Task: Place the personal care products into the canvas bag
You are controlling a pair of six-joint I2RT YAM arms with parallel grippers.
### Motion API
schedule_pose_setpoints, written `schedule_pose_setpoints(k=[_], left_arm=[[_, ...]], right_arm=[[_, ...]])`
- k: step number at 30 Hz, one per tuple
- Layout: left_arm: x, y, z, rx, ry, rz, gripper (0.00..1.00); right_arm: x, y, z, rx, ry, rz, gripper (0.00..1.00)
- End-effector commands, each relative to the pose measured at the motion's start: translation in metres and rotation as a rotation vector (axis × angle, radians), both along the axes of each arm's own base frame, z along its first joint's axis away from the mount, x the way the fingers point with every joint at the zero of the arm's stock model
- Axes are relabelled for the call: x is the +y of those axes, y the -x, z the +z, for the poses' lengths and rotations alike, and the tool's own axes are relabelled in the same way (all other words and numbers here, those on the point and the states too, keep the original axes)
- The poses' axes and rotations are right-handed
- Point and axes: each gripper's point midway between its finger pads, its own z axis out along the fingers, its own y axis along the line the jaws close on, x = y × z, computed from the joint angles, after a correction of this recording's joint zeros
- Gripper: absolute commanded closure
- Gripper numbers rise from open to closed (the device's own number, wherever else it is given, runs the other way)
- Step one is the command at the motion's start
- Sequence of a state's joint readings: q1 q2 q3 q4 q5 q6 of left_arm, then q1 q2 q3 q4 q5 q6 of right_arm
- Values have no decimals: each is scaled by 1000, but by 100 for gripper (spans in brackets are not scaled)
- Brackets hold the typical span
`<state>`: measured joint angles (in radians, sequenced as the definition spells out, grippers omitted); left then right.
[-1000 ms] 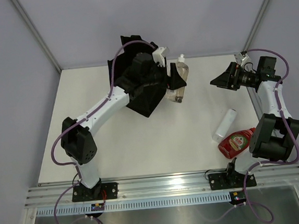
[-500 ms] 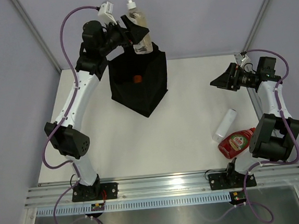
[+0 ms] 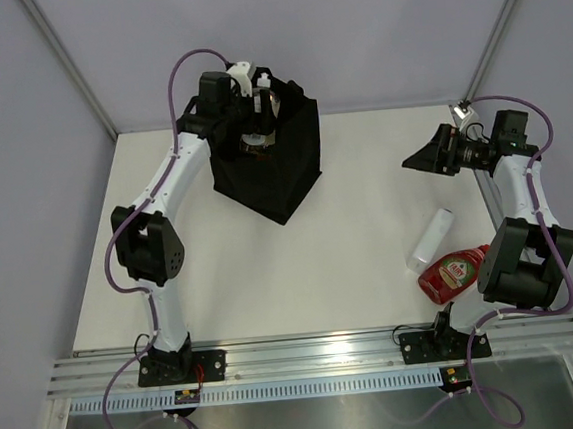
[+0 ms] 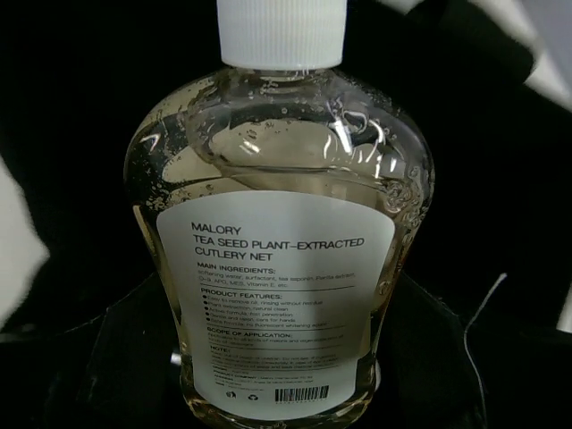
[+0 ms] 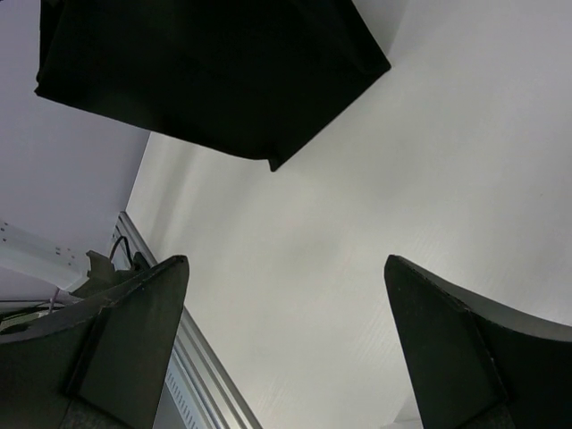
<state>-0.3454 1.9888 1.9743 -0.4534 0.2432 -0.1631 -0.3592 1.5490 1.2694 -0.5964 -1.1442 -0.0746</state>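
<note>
left gripper [image 3: 257,109] clamped on the clear amber bottle [image 4: 281,232] — white cap up, body partly down in the mouth of the black canvas bag [image 3: 288,169]; right gripper [image 5: 286,264] spread wide, holding nothing, raised off the table [image 3: 351,259]; translucent white bottle [image 3: 431,239] lying flat near the right arm's base — red bottle [image 3: 454,273] just beside it
</note>
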Motion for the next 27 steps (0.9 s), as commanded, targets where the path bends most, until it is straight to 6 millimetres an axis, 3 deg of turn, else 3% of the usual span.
schedule_pose_setpoints(k=[1, 4, 5, 8, 12, 14, 15, 16, 19, 27], left_arm=[[-7, -5, 56, -232, -68, -29, 100], [-9, -1, 38, -185, -80, -29, 84], [-9, 2, 30, -167, -85, -38, 69], [-12, 6, 26, -158, -87, -39, 42], [-13, 9, 31, -163, -78, -35, 22], [-14, 11, 35, -166, -65, -40, 20], [-13, 14, 39, -172, -61, -42, 18], [-14, 17, 42, -176, -59, -55, 8], [-16, 24, 54, -196, -43, -77, 3], [-16, 37, 87, -249, -5, -100, 1]], right_arm=[[0, 5, 12, -70, 49, 29, 0], [2, 9, 12, -96, 68, 66, 0], [5, 11, 12, -149, 105, 106, 1], [21, 35, 6, -205, 190, 259, 0], [21, 49, -3, -326, 360, 400, 0], [17, 53, -8, -450, 450, 494, 1], [20, 67, -10, -444, 445, 542, 1], [18, 69, -14, -538, 509, 614, 1], [13, 86, -25, -564, 566, 733, 0], [-1, 76, -31, -569, 685, 784, 0]])
